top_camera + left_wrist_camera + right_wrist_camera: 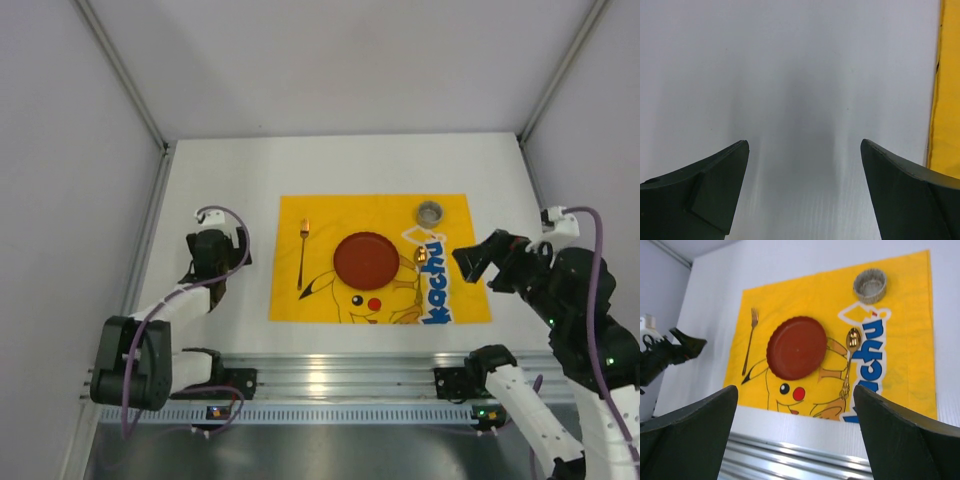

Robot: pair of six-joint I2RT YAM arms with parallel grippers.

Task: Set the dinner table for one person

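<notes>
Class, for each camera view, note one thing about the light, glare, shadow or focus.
Top view: even light, with glare on the metal rail. Left wrist view: a soft grey shadow streaks the table ahead of the left end effector. Right wrist view: the spoon glints, and the right end effector is dark, showing little detail.

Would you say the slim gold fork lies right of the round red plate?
No, the slim gold fork lies left of the round red plate on the yellow cloth mat.
</notes>
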